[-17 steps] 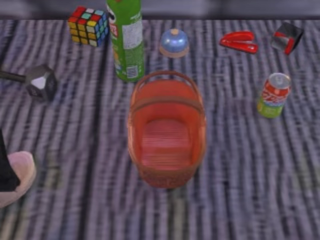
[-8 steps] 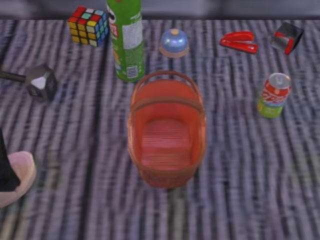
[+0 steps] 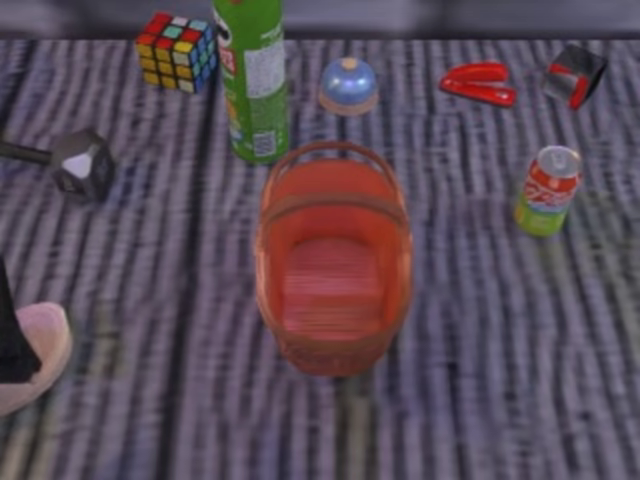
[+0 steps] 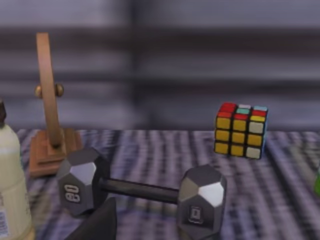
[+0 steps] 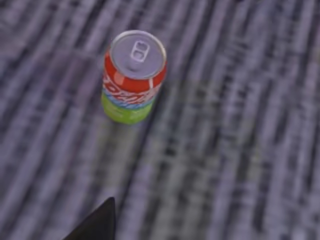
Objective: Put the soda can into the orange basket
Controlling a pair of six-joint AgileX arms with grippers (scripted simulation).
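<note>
Soda can [image 5: 133, 75], a small metal drink can with a red upper body, a lime-green lower part and a silver top, is standing upright and untouched on the striped grey cloth [image 3: 500, 350]. So the task is not started yet, as far as I can judge.

In the right wrist view only a dark tip of the right gripper [image 5: 95, 224] is showing at the edge, so I cannot tell if its fingers are wide or narrow. The can is lying ahead of this tip and below it, well apart, with nothing between them. In the top view the right arm is not appearing at all.

Farther from that gripper, beyond the can [image 3: 547, 190], the orange-red oval woven basket [image 3: 270, 290] with its arched handle is sitting in the middle of the table, and it is holding nothing.

The left gripper [image 4: 97, 225] is also showing only a dark tip, so its state I cannot tell; it is hanging just before a grey hexagonal dumbbell [image 4: 142, 192], with a coloured puzzle cube [image 4: 242, 130] behind. This arm is looking parked at the left edge.

What is left is everything: reaching the can, gripping it, carrying it over the basket rim beside the handle, and releasing it.
</note>
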